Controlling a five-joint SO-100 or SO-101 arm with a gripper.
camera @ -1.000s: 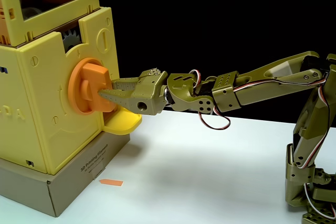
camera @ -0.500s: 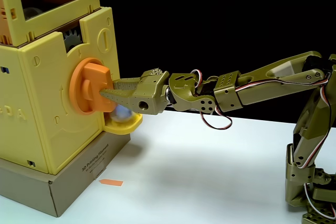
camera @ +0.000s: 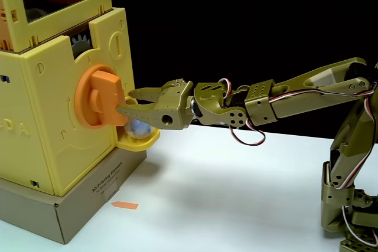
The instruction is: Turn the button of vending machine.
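Observation:
The pale-yellow vending machine (camera: 53,116) stands at the left of the fixed view on a cardboard-brown base. Its orange button (camera: 101,100) faces right, with the thick bar across it standing nearly upright. My olive-green gripper (camera: 124,102) reaches in from the right, open, its two fingertips just at the bar's right edge, one above the other. I see no firm grip on the bar. A pale bluish ball (camera: 138,127) lies in the yellow scoop tray (camera: 147,138) under the gripper.
The arm's base (camera: 348,205) stands at the right edge on the white table (camera: 224,193). A small orange arrow sticker (camera: 124,205) lies by the cardboard base (camera: 88,196). A grey gear (camera: 80,43) shows above the button.
The button's bar has turned closer to upright. A ball dropped into the yellow tray. The gripper has opened and drawn back slightly to the right from the bar.

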